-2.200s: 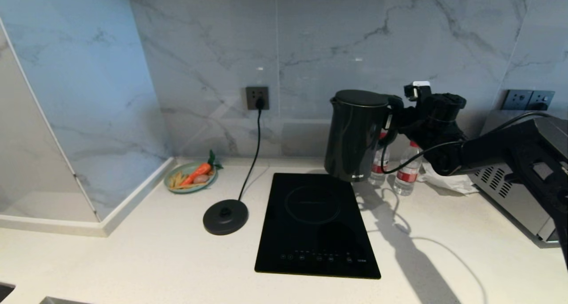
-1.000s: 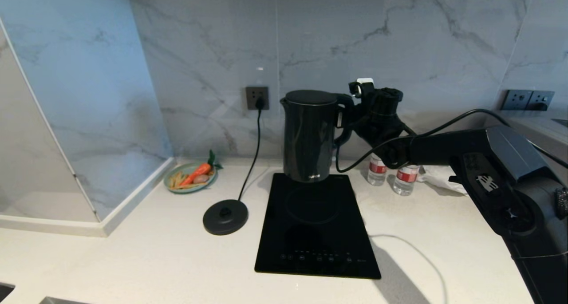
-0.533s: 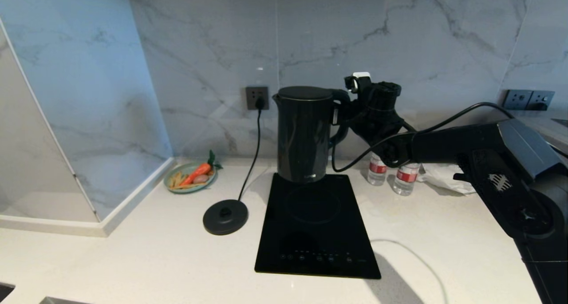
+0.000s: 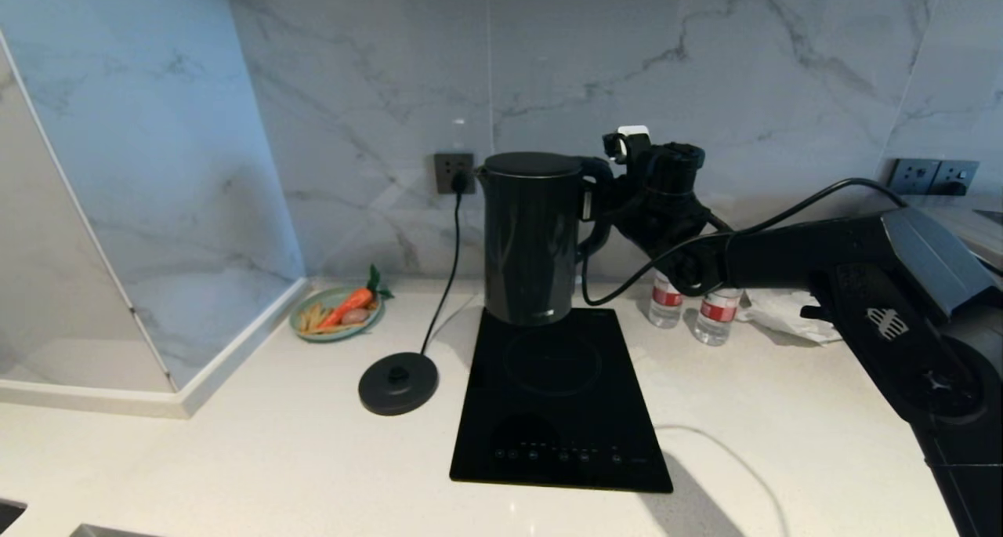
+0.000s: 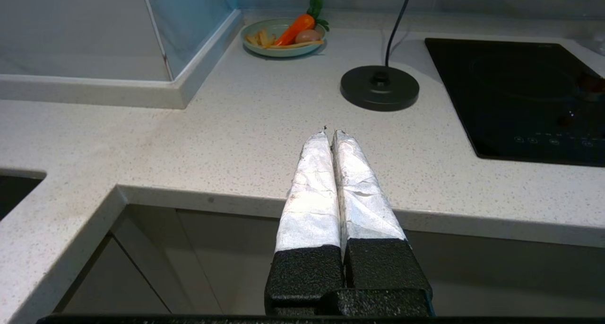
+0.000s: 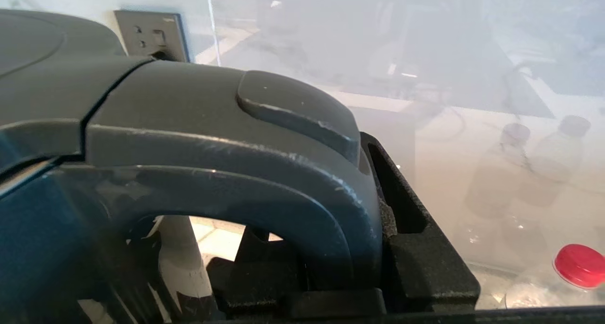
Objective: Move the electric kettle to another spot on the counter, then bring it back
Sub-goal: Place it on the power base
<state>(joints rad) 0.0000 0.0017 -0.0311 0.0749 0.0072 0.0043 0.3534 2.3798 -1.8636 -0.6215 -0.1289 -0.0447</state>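
Open counter [image 4: 235, 458] in front of me, left of the cooktop [image 4: 560, 400]. Base disc [image 4: 398, 382] sits there, its cord [image 4: 447, 274] running up to the wall outlet [image 4: 454, 173]. Food plate [image 4: 337, 313] in the back-left corner by the glass panel [image 4: 117, 231]. Two bottles [image 4: 697, 313] crowd the wall, right of the cooktop.

- Cool, bluish daylight fills the room; the marble wall [image 4: 627, 67] is evenly bright, with a small pale glint above the socket.
- The arm's shadow falls toward me across the counter [image 4: 235, 458], so light comes from above.
- The cooktop [image 4: 560, 396] mirrors faint shapes in its glass.
- Close to the right wrist camera, the electric kettle [image 6: 212, 139] looks soft, and the wall behind it hazy, washed out.
- The left wrist view is sharp and warmer.
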